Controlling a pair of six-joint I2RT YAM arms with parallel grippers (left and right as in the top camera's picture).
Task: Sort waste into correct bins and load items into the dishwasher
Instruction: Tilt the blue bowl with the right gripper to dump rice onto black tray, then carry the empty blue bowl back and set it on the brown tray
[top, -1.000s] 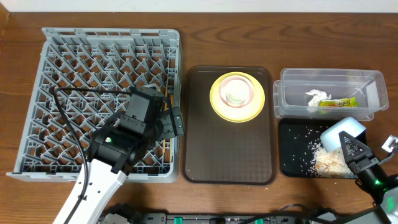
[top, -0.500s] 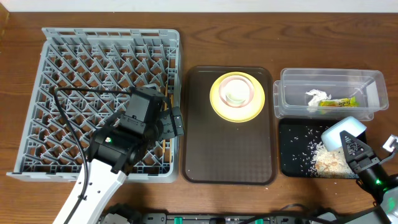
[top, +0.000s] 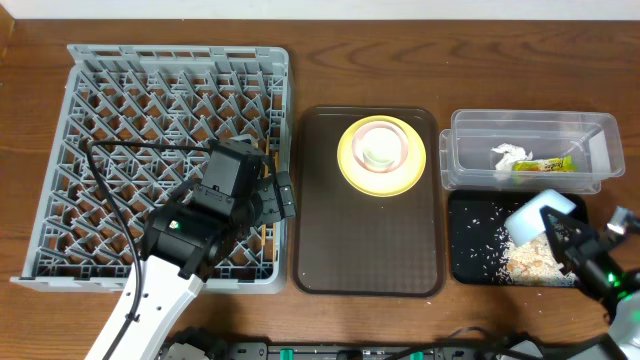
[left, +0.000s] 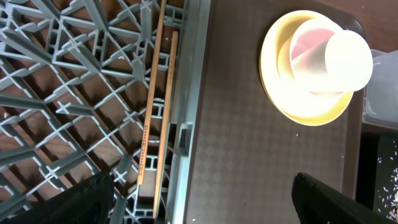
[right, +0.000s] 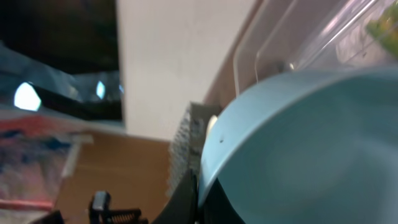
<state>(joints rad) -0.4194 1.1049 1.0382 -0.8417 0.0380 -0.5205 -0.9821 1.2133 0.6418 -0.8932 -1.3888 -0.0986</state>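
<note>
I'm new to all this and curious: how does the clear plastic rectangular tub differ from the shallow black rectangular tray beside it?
The clear plastic rectangular tub is see-through with tall walls; the shallow black rectangular tray is opaque and low. The tub holds a crumpled white napkin and a yellow-green wrapper; the tray holds loose white rice. Both are rectangular, similar in footprint, side by side.

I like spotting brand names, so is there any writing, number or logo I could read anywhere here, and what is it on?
No text here can be read.
Snack wrapper in the clear tub: print too small to read.
Chopsticks in the grey rack: faint marks on one, too small to read.
</note>
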